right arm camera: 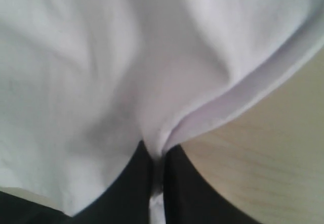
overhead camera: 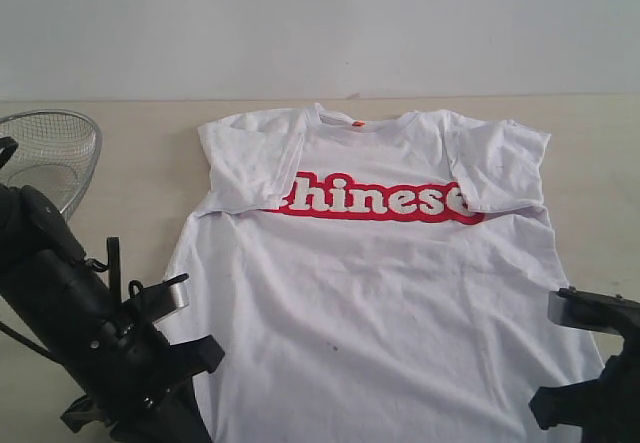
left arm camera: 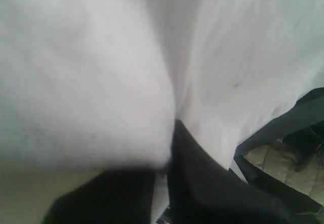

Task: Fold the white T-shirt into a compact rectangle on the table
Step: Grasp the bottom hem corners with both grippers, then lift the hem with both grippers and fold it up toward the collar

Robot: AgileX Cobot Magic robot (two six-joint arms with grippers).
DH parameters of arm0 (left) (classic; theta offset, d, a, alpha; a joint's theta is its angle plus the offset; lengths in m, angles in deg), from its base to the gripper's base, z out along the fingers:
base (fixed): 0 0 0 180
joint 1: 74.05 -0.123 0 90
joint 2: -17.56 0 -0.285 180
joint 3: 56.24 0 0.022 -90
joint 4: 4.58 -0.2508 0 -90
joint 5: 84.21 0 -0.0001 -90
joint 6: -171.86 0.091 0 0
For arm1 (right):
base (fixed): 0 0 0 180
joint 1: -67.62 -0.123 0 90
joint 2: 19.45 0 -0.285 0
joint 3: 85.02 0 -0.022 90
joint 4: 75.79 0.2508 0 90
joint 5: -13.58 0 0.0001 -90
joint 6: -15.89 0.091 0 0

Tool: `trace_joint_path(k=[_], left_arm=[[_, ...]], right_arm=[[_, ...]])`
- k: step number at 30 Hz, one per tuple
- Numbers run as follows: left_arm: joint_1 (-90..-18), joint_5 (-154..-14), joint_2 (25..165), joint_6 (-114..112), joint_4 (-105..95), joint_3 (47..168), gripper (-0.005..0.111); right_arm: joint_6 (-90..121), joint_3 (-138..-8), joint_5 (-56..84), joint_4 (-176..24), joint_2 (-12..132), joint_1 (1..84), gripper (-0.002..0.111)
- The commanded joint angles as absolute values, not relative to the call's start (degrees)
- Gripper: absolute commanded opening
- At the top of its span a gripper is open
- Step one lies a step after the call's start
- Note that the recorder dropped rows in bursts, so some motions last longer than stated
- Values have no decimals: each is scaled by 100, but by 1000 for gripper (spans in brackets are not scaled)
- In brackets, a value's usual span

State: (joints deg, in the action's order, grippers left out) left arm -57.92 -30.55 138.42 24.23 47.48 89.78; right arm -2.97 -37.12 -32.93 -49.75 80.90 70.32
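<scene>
The white T-shirt (overhead camera: 380,283) lies face up on the table (overhead camera: 140,173), both sleeves folded inward over the red lettering. In the left wrist view my left gripper (left arm camera: 169,155) is shut on a pinch of the shirt's cloth (left arm camera: 101,72). The right gripper (right arm camera: 158,155) is shut on the shirt's hem edge (right arm camera: 101,57), with bare table (right arm camera: 273,153) beside it. In the exterior view the left arm (overhead camera: 110,343) sits at the shirt's lower left corner and the right arm (overhead camera: 600,373) at its lower right. The fingertips fall below that view's edge.
A round wire-mesh basket (overhead camera: 50,153) stands at the far left of the table, just behind the left arm. A pale wall runs along the table's back edge.
</scene>
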Motion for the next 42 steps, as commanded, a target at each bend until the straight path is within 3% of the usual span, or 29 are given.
trace_joint_path(k=[1,19,31,42], left_arm=[[-5749,-3633,13899,2563,4551,8927,5],[-5749,-3331,12070,2419,4566,8927,5],[-5737,-3103,11060,2108,4526,8620,5],[-5737,-2826,9277,1662,4580,7852,5]], right_arm=[[-558,-3781,-3322,-4681,7865,7046,0],[-1718,-4006,-3698,-2985,6475,7046,0],[-1383,-4006,-4177,-3060,5422,7046,0],[-572,-3981,-5137,-3500,3853,7046,0]])
